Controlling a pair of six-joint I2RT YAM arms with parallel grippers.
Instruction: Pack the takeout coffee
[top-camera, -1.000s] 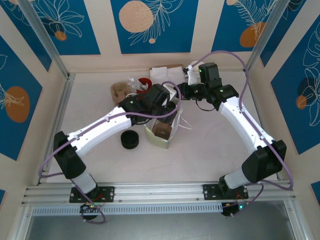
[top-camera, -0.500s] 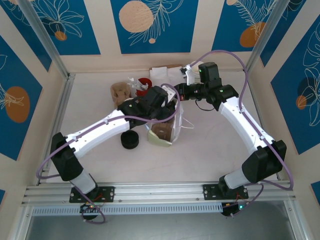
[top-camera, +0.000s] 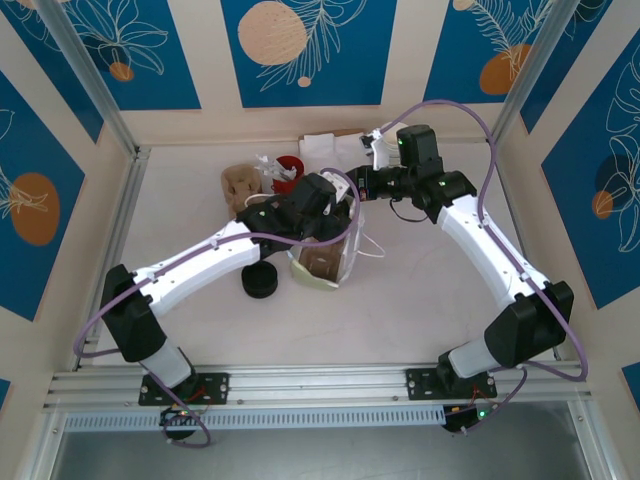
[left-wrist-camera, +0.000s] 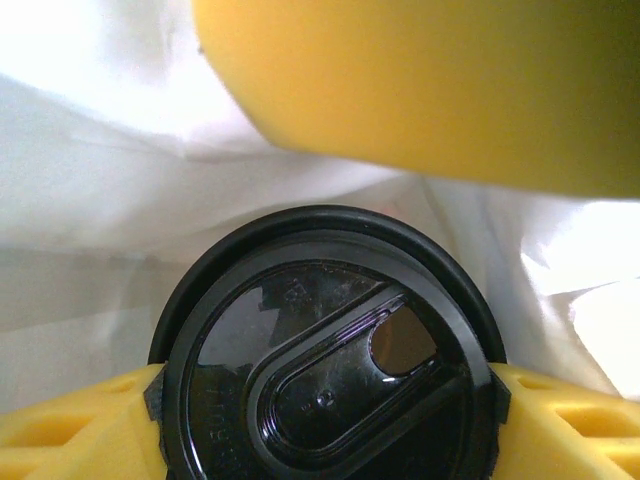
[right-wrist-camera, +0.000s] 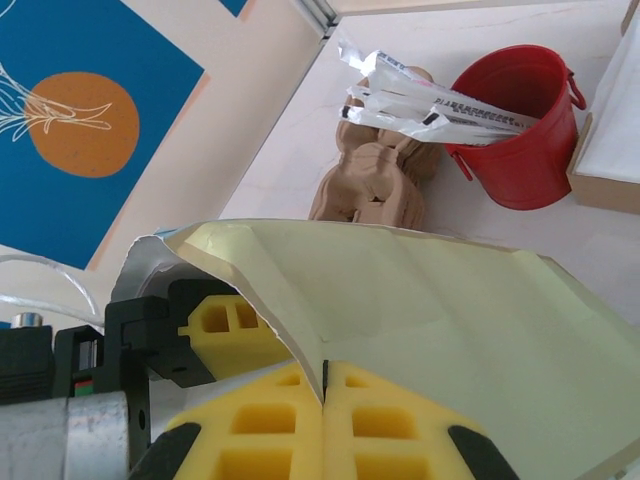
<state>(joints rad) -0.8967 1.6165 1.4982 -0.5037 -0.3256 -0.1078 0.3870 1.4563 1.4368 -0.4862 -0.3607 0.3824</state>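
Both jaws grip: my left gripper (left-wrist-camera: 325, 425) clamps the black-lidded takeout coffee (left-wrist-camera: 330, 350) inside the bag (right-wrist-camera: 450, 300) at mid-table, and my right gripper (right-wrist-camera: 325, 390) pinches shut on the bag's rim.

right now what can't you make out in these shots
- Left wrist view: the sides of the coffee cup, hidden under its own lid; the left fingers run off the bottom edge.
- Same view: the yellow shape on top is too blurred to name.
- Top view: the coffee cup, hidden by the left arm over the bag.
- Right wrist view: the bag's inside, hidden by its own wall.
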